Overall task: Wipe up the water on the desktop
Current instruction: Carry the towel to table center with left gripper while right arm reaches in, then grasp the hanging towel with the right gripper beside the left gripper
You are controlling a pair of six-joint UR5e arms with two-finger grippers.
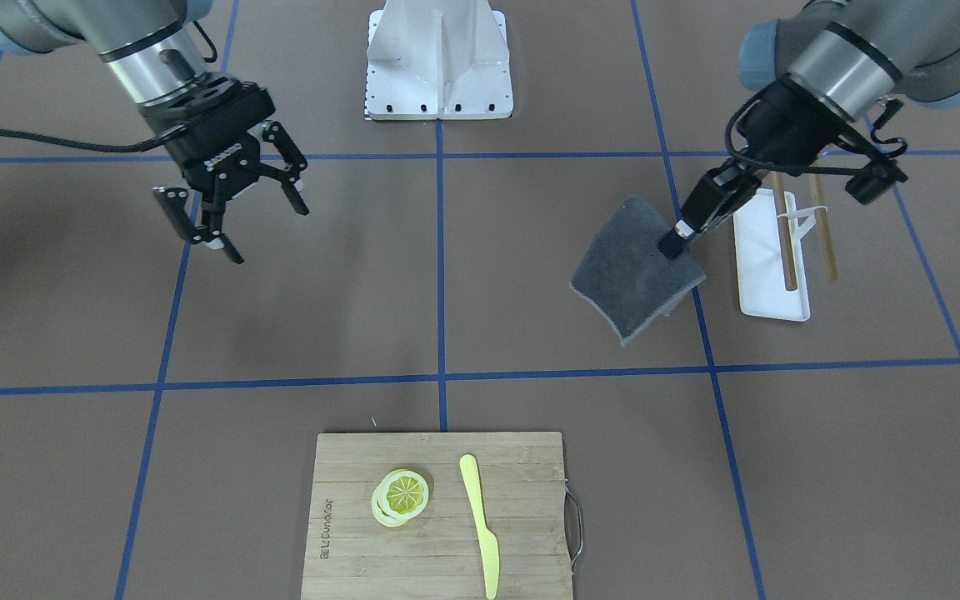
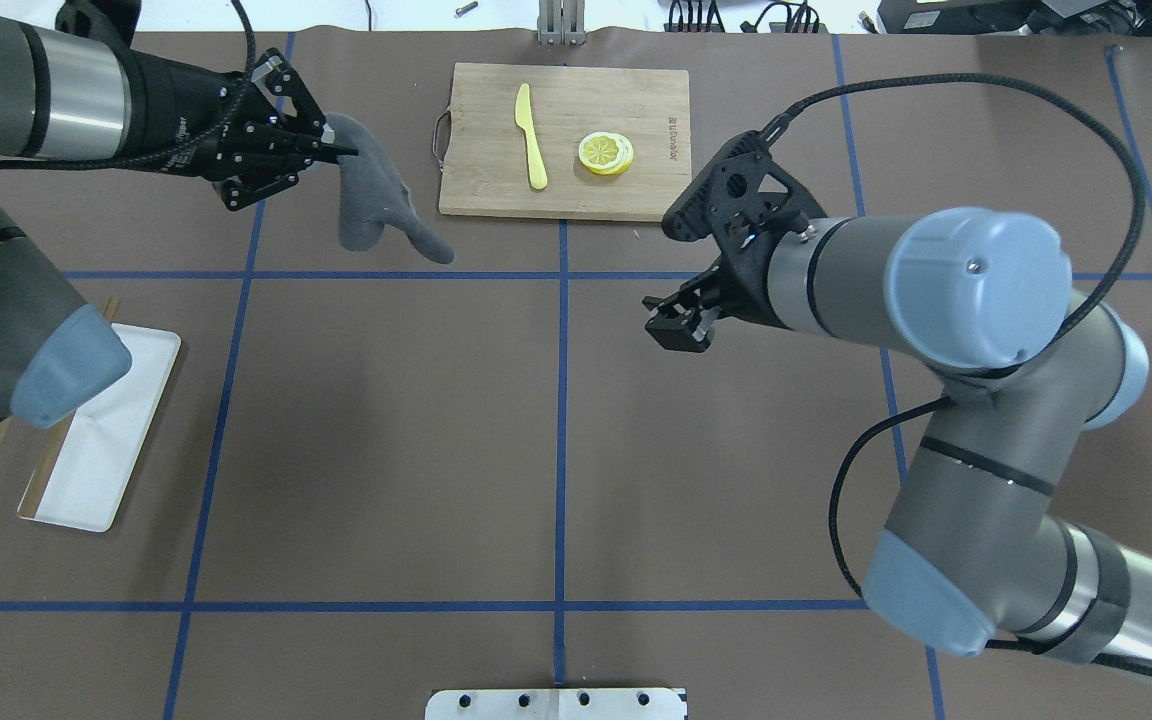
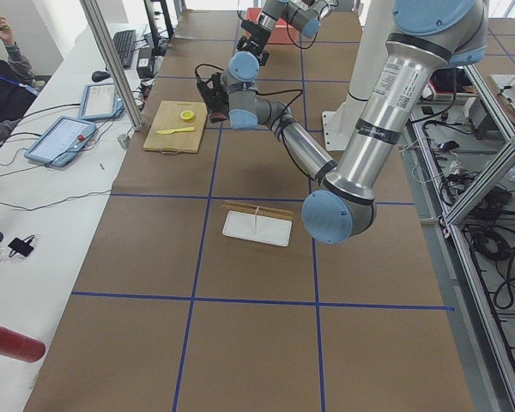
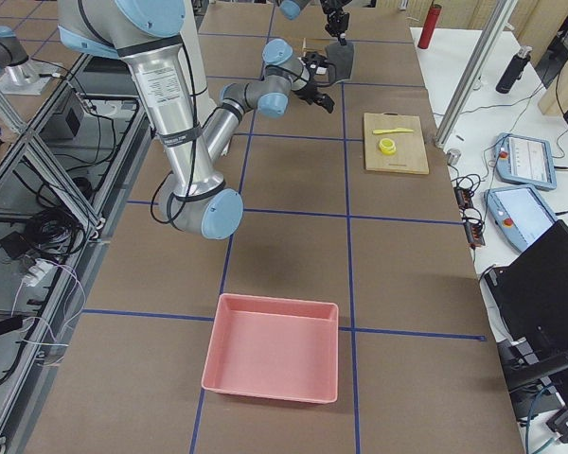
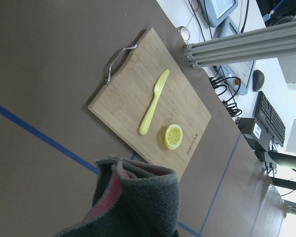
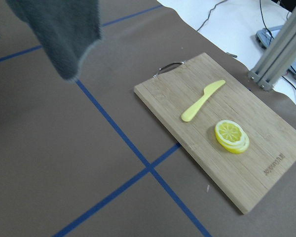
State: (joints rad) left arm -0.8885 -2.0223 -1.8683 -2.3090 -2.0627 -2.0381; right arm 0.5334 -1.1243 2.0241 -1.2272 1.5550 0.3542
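The desktop [image 1: 480, 283] is a brown surface crossed by blue tape lines; I see no water on it. My left gripper [image 1: 670, 247] is shut on the top corner of a grey cloth [image 1: 634, 271], which hangs above the desktop. In the overhead view the left gripper [image 2: 341, 152] holds the cloth [image 2: 371, 200] just left of the cutting board. The cloth also fills the bottom of the left wrist view [image 5: 138, 202] and hangs at the top left of the right wrist view [image 6: 64, 29]. My right gripper [image 1: 267, 233] is open and empty, held above the desktop; it also shows in the overhead view [image 2: 671, 320].
A bamboo cutting board [image 1: 522, 467] carries lemon slices [image 1: 401, 496] and a yellow knife [image 1: 480, 525]. A white rack [image 1: 767, 283] with wooden bars lies by the left arm. A pink bin [image 4: 273, 359] sits at the right end. A white mount base [image 1: 438, 67] stands at the robot's side.
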